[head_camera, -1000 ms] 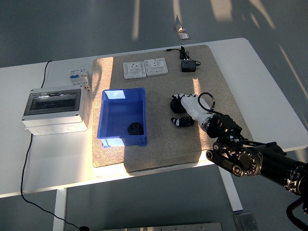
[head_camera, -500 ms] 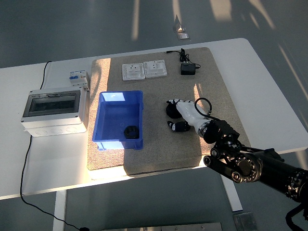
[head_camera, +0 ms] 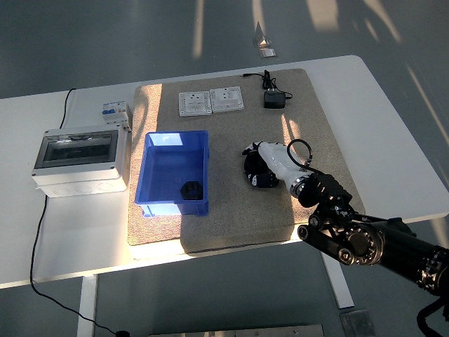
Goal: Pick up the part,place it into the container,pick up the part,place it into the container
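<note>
A blue container [head_camera: 156,168] stands on the tan mat, left of centre, with one black part [head_camera: 191,189] lying at its near right. A second black part [head_camera: 250,165] sits on the mat to the right of the container. My right hand [head_camera: 257,166], white with black fingertips, comes in from the lower right. Its fingers and thumb are curled around this second part, which still rests on the mat. My left arm is out of view.
A grey electrical box [head_camera: 81,158] with a clear lid stands left of the container, with a small breaker [head_camera: 114,111] behind it. Two white sockets [head_camera: 195,102] [head_camera: 228,98] and a black adapter [head_camera: 273,99] lie at the mat's far edge.
My right hand has moved slightly left and its thumb and fingers have closed in around the black part on the mat. The mat and the container have shifted a little to the left.
</note>
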### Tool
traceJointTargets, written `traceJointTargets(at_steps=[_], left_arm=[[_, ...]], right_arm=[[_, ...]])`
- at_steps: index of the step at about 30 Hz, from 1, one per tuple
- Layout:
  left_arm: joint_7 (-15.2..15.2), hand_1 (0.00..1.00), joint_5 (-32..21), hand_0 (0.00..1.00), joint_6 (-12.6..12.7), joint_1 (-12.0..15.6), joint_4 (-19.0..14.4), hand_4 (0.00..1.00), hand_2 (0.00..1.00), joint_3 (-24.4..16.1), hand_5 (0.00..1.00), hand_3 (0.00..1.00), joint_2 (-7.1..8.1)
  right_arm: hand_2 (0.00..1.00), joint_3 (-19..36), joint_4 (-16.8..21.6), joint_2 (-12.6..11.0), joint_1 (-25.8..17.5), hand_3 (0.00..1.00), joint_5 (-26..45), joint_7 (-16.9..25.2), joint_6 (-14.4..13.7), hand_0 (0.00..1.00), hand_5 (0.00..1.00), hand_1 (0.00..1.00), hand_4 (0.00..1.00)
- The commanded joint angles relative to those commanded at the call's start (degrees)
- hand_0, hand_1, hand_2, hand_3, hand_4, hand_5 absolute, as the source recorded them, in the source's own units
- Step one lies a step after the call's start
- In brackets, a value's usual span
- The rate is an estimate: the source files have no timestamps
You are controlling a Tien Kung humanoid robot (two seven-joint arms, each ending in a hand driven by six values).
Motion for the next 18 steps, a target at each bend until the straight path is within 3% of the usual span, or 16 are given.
traceJointTargets(at_steps=[16, 17, 18], left_arm=[[0.10, 0.685, 0.64, 0.702, -0.06, -0.02, 0.00, 0.814, 0.705, -0.33, 0.835, 0.769, 0.05], [0.10, 0.684, 0.65, 0.701, -0.06, -0.02, 0.00, 0.813, 0.705, -0.34, 0.836, 0.768, 0.05], [0.11, 0.684, 0.65, 0.701, -0.05, -0.02, 0.00, 0.813, 0.705, -0.34, 0.836, 0.768, 0.05]], right_arm=[[0.636, 3.36, 1.28, -1.46, -0.80, 0.665, -0.96, 1.71, -3.35, 0.833, 0.100, 0.647, 0.540], [0.634, 3.74, 1.56, -1.61, -0.84, 0.664, -0.96, 1.97, -3.75, 0.740, 0.081, 0.552, 0.500], [0.634, 4.10, 1.89, -1.76, -0.87, 0.664, -0.91, 2.26, -4.18, 0.740, 0.081, 0.552, 0.500]])
